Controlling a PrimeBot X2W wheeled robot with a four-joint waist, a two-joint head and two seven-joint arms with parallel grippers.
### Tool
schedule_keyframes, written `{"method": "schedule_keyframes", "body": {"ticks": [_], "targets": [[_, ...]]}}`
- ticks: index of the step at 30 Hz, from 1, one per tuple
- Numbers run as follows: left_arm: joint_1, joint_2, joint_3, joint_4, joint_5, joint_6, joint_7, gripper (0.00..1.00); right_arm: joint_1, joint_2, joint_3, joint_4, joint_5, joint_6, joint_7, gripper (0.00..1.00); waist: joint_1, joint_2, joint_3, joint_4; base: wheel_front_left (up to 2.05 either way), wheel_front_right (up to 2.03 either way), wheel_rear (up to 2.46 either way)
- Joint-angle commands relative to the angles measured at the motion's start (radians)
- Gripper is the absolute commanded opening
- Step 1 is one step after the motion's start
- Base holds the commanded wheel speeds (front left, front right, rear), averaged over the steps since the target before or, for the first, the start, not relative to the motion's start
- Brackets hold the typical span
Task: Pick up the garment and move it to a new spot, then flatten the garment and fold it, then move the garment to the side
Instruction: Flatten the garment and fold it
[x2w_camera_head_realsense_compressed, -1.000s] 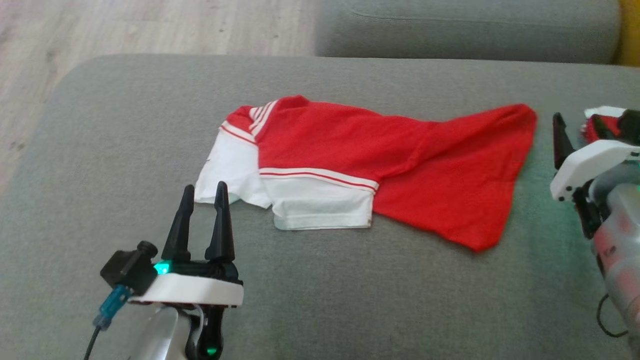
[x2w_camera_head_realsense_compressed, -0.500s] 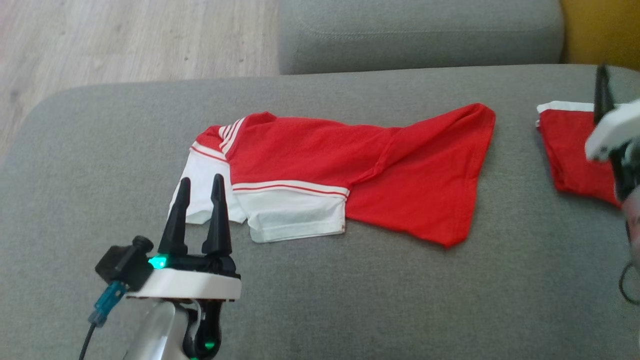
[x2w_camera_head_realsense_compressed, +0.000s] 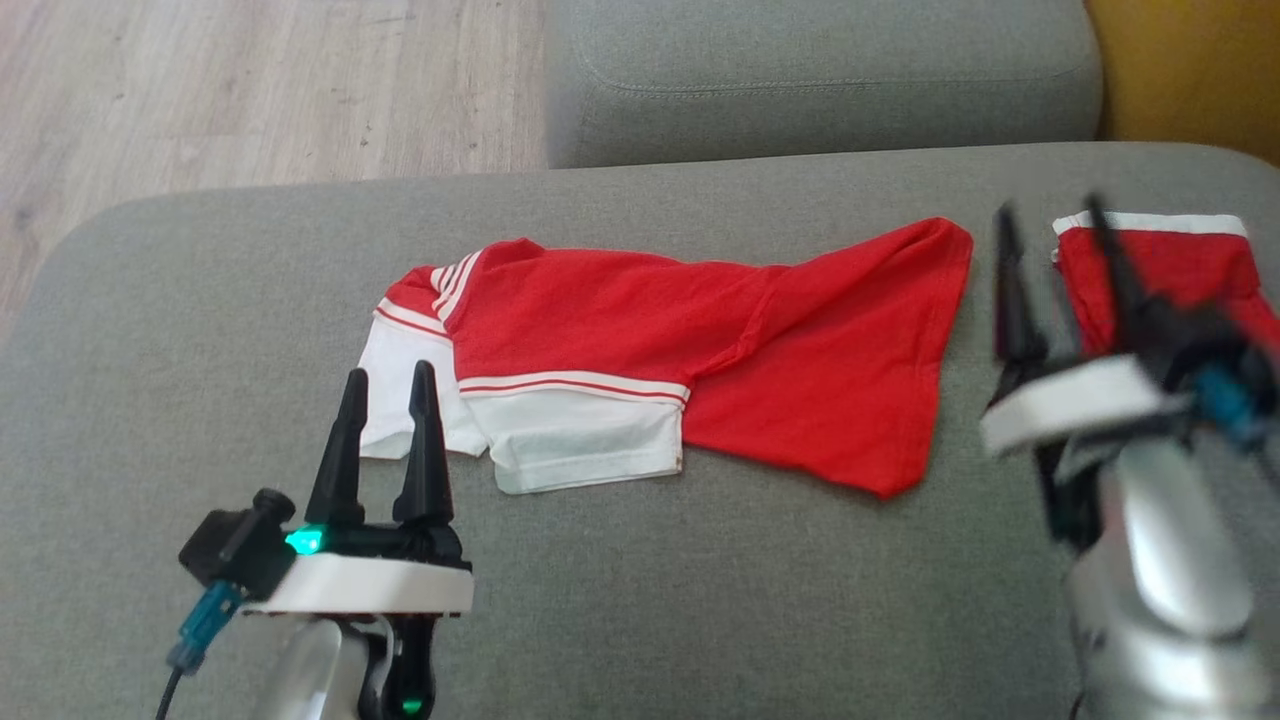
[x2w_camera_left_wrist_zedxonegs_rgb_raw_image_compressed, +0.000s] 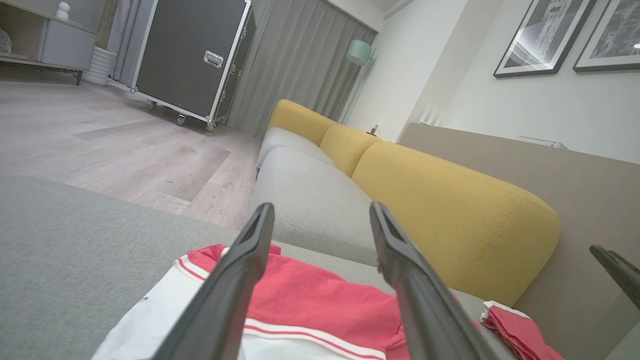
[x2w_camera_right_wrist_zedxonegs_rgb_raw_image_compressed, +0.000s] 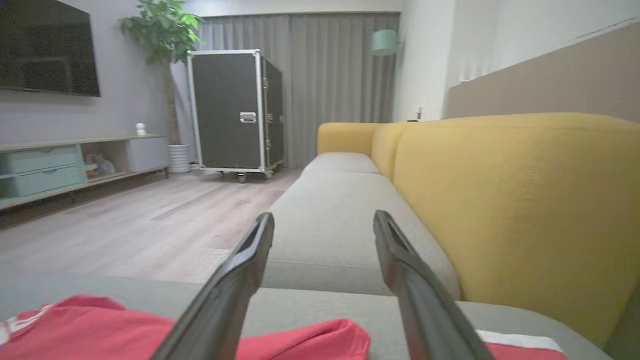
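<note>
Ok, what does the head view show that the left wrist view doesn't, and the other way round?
The head view adds the red-and-white garment spread end to end, plus the white mount and silver forearm behind the open right gripper. The left wrist view adds a black wheeled flight case, grey curtains and framed pictures. Both share that garment, the grey fabric sofa cushion, the open left gripper, a folded red cloth and the wooden floor.
</note>
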Motion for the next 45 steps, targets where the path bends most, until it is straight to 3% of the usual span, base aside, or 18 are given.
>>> {"method": "schedule_keyframes", "body": {"ticks": [1, 6, 12, 21, 29, 36, 45], "targets": [[-0.022, 0.009, 0.041, -0.033, 0.012, 0.002, -0.005, 1.0, 0.015, 0.015, 0.053, -0.075, 0.024, -0.001, -0.009, 1.0, 0.0001, 0.0, 0.0, 0.002, 0.0, 0.0, 0.0], [-0.026, 0.009, 0.031, -0.027, 0.015, 0.002, -0.005, 1.0, 0.135, 0.021, 0.125, -0.142, 0.067, -0.001, -0.009, 1.0, 0.0001, 0.0, 0.011, 0.024, 0.0, 0.0, 0.0], [-0.045, 0.008, 0.015, -0.021, 0.008, 0.002, -0.005, 1.0, 0.144, 0.021, 0.266, -0.129, 0.067, -0.001, -0.009, 1.0, 0.0001, 0.0, 0.037, 0.077, 0.0, 0.0, 0.0], [-0.079, 0.003, -0.021, 0.003, -0.007, 0.002, -0.005, 1.0, 0.009, 0.005, 0.625, 0.097, 0.097, -0.001, 0.043, 1.0, 0.0001, 0.0, 0.098, 0.175, 0.0, 0.0, 0.0], [-0.1, -0.004, -0.052, 0.016, -0.027, 0.002, -0.005, 1.0, -0.119, -0.026, 0.846, 0.337, 0.171, -0.001, 0.068, 1.0, 0.0001, 0.0, 0.127, 0.258, 0.0, 0.0, 0.0], [-0.103, -0.007, -0.045, 0.014, -0.032, 0.002, -0.005, 1.0, -0.194, -0.024, 0.95, 0.475, 0.23, -0.001, 0.053, 1.0, 0.0001, 0.0, 0.14, 0.287, 0.0, 0.0, 0.0], [-0.107, -0.008, -0.056, 0.004, -0.052, 0.002, -0.005, 1.0, -0.261, -0.008, 1.012, 0.583, 0.281, -0.001, 0.03, 1.0, 0.0001, 0.0, 0.171, 0.294, 0.0, 0.0, 0.0]]}}
